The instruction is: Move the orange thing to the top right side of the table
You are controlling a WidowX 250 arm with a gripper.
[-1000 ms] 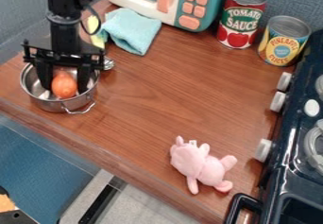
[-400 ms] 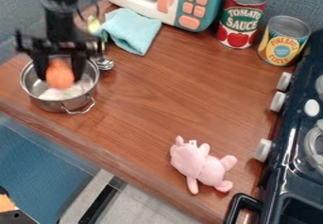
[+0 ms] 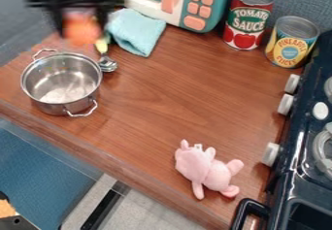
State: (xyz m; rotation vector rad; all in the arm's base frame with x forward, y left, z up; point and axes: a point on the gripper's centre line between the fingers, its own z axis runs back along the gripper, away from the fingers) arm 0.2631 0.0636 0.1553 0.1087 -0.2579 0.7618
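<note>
The black gripper (image 3: 83, 29) is at the upper left, above and behind the metal pot, shut on the orange thing (image 3: 81, 30). That orange object hangs between its two fingers, blurred, clear of the pot's rim. The brown wooden table (image 3: 175, 98) stretches from the pot at the left to the stove at the right.
The metal pot (image 3: 91, 90) stands at the left. Behind are a spoon (image 3: 107, 65), a blue cloth (image 3: 137, 31) and a toy microwave (image 3: 194, 6). Two cans (image 3: 248, 18) (image 3: 291, 42) stand top right. A pink plush (image 3: 204, 170) lies near the front; a stove (image 3: 305, 151) borders the right.
The gripper has risen out of the pot with the orange thing and moved toward the back, slightly to the right. The pot's inside now shows.
</note>
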